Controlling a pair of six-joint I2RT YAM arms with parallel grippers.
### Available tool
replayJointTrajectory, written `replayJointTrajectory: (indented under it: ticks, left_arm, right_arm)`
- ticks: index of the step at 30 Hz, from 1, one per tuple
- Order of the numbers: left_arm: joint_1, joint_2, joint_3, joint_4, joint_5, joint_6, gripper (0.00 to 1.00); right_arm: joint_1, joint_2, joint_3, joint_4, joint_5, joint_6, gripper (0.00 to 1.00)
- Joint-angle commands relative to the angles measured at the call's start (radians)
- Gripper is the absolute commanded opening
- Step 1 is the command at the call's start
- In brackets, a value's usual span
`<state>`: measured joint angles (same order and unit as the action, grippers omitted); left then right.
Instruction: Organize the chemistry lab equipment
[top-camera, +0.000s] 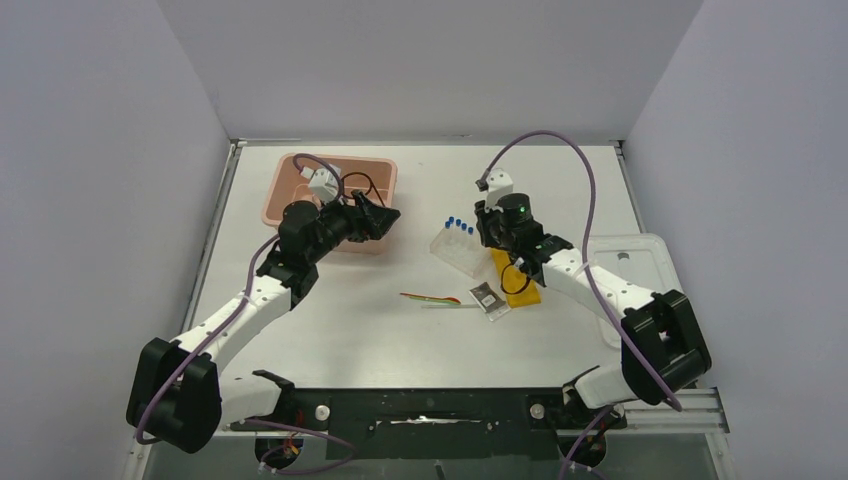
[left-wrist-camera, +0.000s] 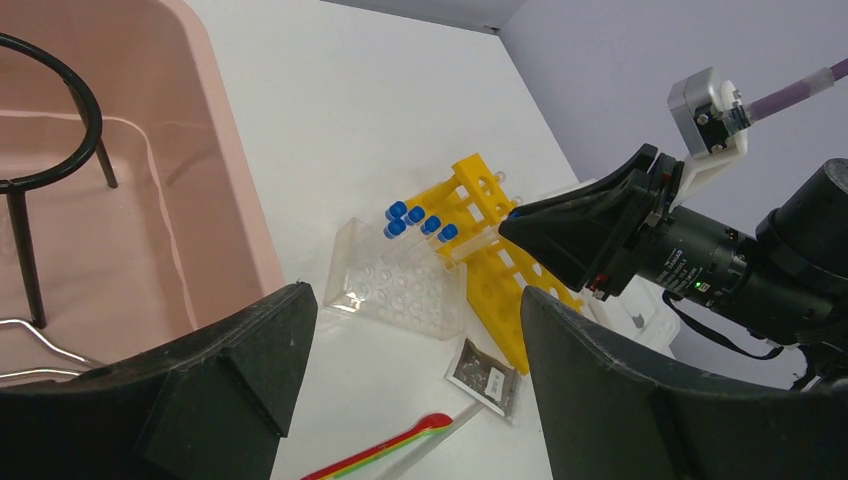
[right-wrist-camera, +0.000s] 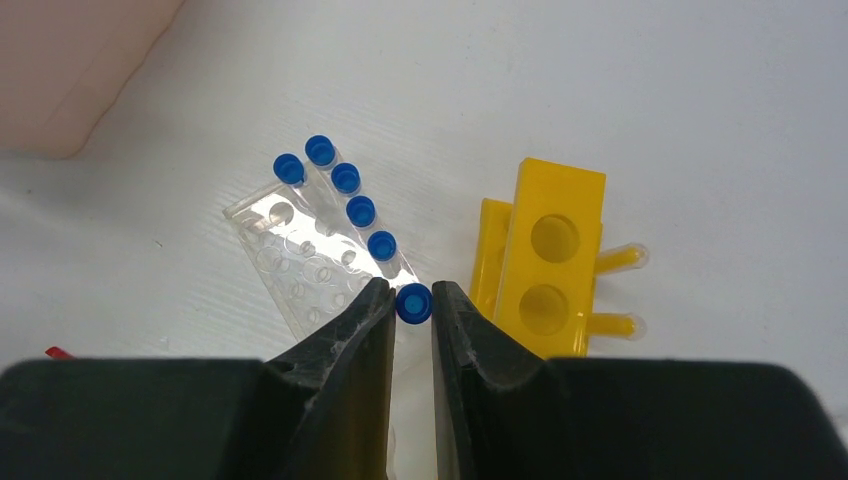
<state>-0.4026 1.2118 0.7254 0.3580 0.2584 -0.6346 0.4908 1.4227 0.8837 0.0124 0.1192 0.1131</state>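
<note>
Holding blue-capped tubes (right-wrist-camera: 360, 210): clear rack (right-wrist-camera: 290, 265)

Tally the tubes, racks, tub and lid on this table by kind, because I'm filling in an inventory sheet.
Blue-capped tubes: 6
Clear tube rack: 1
Yellow holed rack: 1
Pink tub: 1
White lid: 1
Uncapped tubes: 2
Total: 12
</note>
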Motion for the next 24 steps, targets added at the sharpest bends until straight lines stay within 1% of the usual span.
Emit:
replayJointTrajectory:
  ticks: [1, 24]
  left_arm:
    - [0.008, -0.005, 0.015, 0.076, 0.009, 0.012, 0.75]
    - [0.012, 0.001, 0.011, 0.078, 0.021, 0.015, 0.75]
  right_arm:
    - [-0.011, 0.016, 0.005, 0.094, -0.020, 0.011, 0.05]
    - [-0.027, 0.080, 0.009, 0.115, -0.033, 0.012, 0.04]
